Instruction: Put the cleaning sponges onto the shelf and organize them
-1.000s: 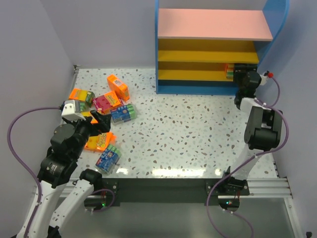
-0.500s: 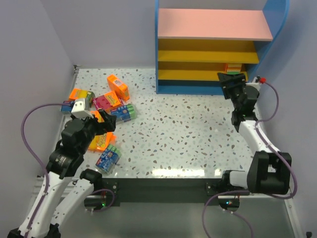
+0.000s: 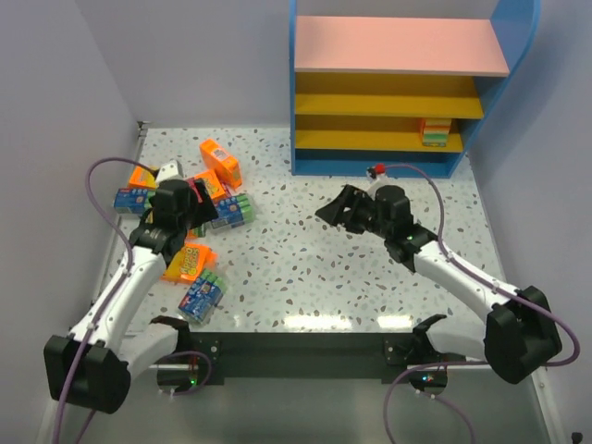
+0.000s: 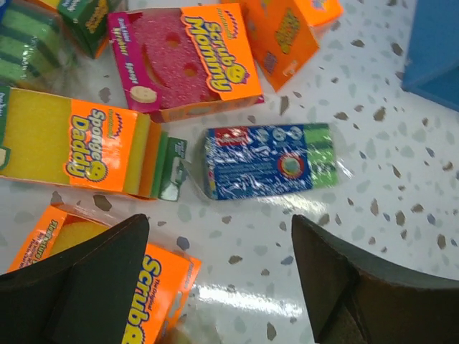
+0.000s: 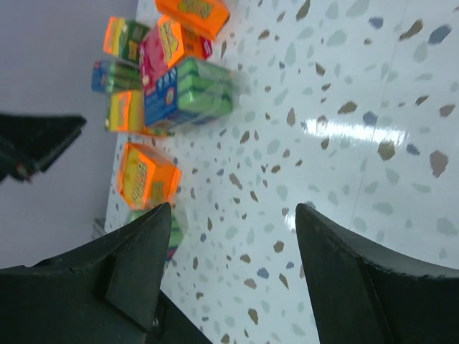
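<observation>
The speckled surface carries the cleaning sponges heaped by its left edge, the left tool spread empty above them. Mid-surface the right tool gapes empty; a stack of packs sits on the shelf at the far edge.

Sponges clustered table left; shelf rear right, sponge stack on lower tier.

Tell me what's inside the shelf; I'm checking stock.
Stacked orange sponge packs sit on the shelf, lower tier, right end. Each tier's back is hidden beneath the one above.
</observation>
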Controlling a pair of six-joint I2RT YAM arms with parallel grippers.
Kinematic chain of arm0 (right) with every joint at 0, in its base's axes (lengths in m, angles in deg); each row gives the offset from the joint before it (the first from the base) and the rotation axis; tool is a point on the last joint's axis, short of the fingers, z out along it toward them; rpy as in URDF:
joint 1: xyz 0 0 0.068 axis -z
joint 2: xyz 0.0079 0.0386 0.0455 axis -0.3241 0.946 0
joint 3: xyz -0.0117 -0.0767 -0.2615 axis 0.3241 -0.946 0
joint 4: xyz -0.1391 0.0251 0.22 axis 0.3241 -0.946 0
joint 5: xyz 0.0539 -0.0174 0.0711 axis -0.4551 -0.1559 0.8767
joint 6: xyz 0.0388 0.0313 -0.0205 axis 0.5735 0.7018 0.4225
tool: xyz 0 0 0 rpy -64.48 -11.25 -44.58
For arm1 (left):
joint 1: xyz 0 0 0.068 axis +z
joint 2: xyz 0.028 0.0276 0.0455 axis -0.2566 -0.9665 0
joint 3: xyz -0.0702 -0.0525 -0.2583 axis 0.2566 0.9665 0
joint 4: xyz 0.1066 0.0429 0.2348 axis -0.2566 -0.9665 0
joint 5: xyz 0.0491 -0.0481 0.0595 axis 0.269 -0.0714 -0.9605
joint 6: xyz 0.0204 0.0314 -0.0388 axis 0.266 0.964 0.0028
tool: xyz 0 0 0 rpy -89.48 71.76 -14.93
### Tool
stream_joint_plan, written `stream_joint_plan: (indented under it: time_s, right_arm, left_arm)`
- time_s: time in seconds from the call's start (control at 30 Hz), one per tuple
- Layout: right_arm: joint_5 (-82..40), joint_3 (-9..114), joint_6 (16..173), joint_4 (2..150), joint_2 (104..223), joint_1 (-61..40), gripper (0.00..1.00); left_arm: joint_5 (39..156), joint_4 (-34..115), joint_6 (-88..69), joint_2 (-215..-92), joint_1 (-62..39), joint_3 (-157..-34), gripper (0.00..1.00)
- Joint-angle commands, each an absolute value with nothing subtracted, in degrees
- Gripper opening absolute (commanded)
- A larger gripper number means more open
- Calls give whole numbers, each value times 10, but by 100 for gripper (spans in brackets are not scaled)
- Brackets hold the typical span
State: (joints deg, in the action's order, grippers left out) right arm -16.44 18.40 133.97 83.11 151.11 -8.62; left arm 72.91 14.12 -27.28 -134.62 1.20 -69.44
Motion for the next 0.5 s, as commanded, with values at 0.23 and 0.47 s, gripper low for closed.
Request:
stream_joint_plan:
  time_s: [0.23,0.47]
  right_arm:
    - [-169,116,1307,811,1480,-164,76]
    - [-178,88,1298,775,1429,-167,77]
  left_arm:
    - [881,272,-308,-1559,85,-764,73]
    - [889,331,-316,-1620,83,-743,60]
